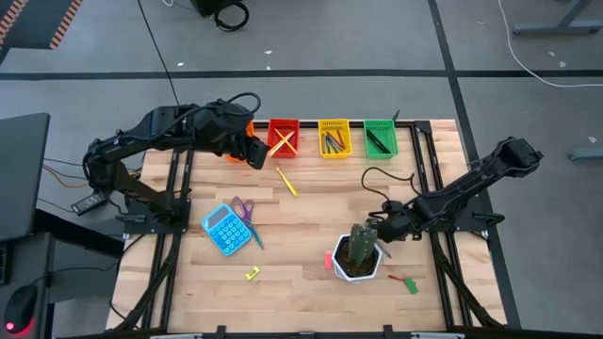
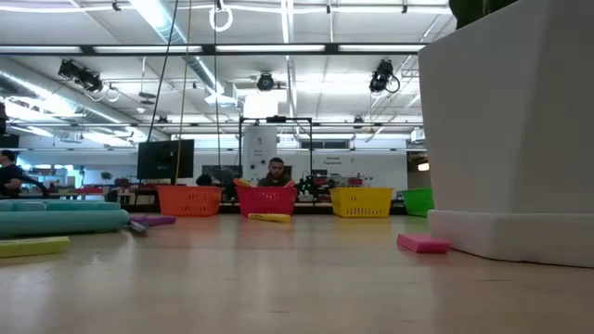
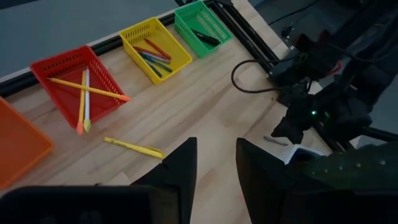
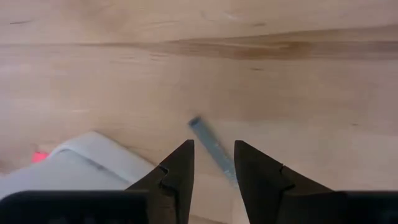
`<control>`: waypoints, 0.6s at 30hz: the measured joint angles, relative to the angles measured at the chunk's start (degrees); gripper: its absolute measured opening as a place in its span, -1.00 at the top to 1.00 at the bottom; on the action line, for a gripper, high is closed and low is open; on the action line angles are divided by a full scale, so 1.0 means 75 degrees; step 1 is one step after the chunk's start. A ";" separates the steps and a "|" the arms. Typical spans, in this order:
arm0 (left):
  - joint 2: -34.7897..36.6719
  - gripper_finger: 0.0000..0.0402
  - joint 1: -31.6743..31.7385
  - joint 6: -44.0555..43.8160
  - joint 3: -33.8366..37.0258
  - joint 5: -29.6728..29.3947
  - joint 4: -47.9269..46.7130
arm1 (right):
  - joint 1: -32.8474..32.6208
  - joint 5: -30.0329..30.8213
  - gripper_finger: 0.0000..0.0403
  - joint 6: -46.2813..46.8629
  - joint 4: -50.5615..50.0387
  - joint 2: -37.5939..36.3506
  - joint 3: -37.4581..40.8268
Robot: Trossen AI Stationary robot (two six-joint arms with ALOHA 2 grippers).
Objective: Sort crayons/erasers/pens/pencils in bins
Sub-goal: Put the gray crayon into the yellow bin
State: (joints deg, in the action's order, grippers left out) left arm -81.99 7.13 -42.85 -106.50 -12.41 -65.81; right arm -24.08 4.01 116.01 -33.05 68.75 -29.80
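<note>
Four bins line the tabletop's far edge: orange, red, yellow, green. The left pincer hovers just beside the red bin (three pencils crossed inside), fingers apart and empty. A yellow pen lies near that bin. The right pincer, fingers apart, hangs over a grey stick beside the white pot.

Even, bright light falls from above onto my wooden worktop, leaving only soft, short shadows. At table height, long ceiling strip lights glare white across the room behind, and the nearby white pot looms large and slightly soft. In my wrist views the dark fingers sit blurred close to the lens, and the wood grain beyond looks hazy.
</note>
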 joint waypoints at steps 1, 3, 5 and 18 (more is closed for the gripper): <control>-0.0015 0.41 -0.0025 -0.0001 0.0000 0.0001 -0.0002 | 0.0000 0.0000 0.41 0.0036 -0.0003 0.0061 0.0031; -0.0042 0.40 -0.0046 0.0000 0.0000 -0.0002 0.0000 | 0.0003 0.0000 0.43 0.0049 -0.0027 0.0216 0.0075; -0.0057 0.40 -0.0049 -0.0003 0.0000 0.0011 -0.0004 | -0.0013 -0.0022 0.44 0.0045 -0.0007 0.0325 0.0090; -0.0063 0.39 -0.0049 -0.0058 0.0000 0.0021 0.0005 | -0.0584 -0.0140 0.45 -0.0166 0.0601 0.0937 0.0012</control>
State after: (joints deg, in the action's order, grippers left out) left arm -82.46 6.76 -43.29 -106.50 -12.25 -65.78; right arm -28.46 2.96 114.76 -28.54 75.78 -29.71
